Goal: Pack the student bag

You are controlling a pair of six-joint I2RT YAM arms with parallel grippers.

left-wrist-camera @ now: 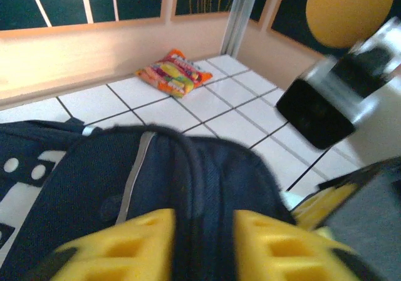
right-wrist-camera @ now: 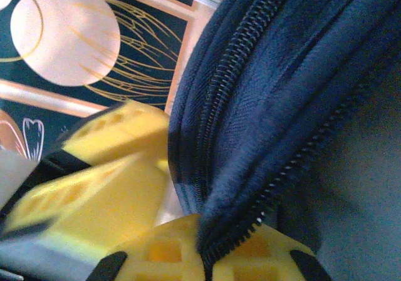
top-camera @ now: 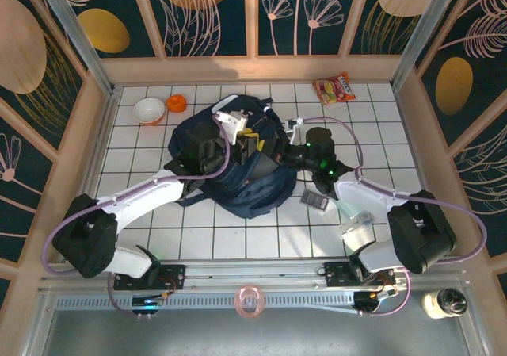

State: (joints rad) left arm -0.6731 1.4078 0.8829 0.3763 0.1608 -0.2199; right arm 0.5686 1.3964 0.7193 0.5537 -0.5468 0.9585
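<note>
While student bag (top-camera: 238, 193) lies at centre of table (top-camera: 238, 241), btwn both arms, R gripper (right-wrist-camera: 207, 256) has jaws shut on bag's zip edge. L gripper (left-wrist-camera: 203, 243) over bag top, jaws apart w/ dark fabric fold btwn; can't tell if gripping.

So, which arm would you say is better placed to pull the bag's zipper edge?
Right, likely: the right gripper is shut on the student bag at the zipper edge; the left gripper straddles the fabric, jaws apart.
</note>
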